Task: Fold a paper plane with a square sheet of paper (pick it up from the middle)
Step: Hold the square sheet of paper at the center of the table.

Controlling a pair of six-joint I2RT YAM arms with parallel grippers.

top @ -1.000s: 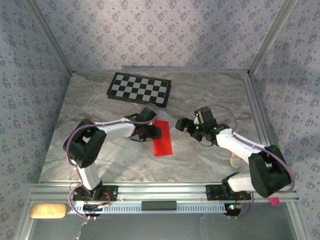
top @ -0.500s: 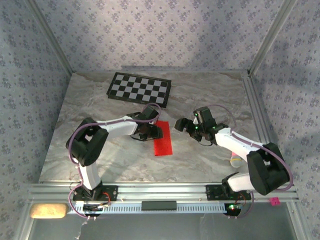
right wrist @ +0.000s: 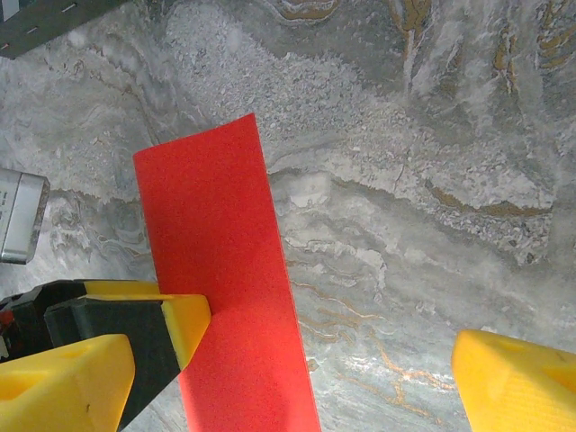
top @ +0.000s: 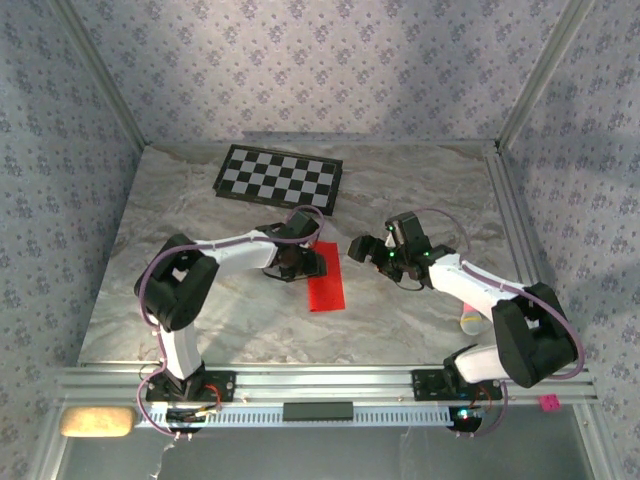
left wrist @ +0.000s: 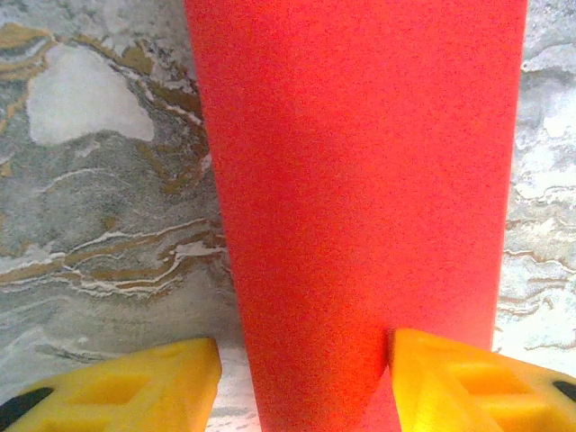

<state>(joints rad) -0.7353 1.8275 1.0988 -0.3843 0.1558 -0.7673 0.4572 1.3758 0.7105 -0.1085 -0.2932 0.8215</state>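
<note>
Overhead, the square sheet of paper [top: 326, 278], folded to a strip, lies on the table [top: 420, 190], left gripper [top: 305, 263] at its left edge, right gripper [top: 362, 248] just beside. Left wrist: jaws apart, straddling one edge. Right wrist: jaws wide, empty. Mid-fold, I'd judge; next needs an edge lifted.

The left arm [top: 225, 255] is bent and reached toward the middle. The left gripper [top: 312, 263] is held low, with its fingers [left wrist: 135, 387] partly apart. The right arm [top: 470, 285] is reached inward as well. The right gripper [top: 360, 248] is pointed toward the left one, its fingers [right wrist: 517, 378] spread wide.
</note>
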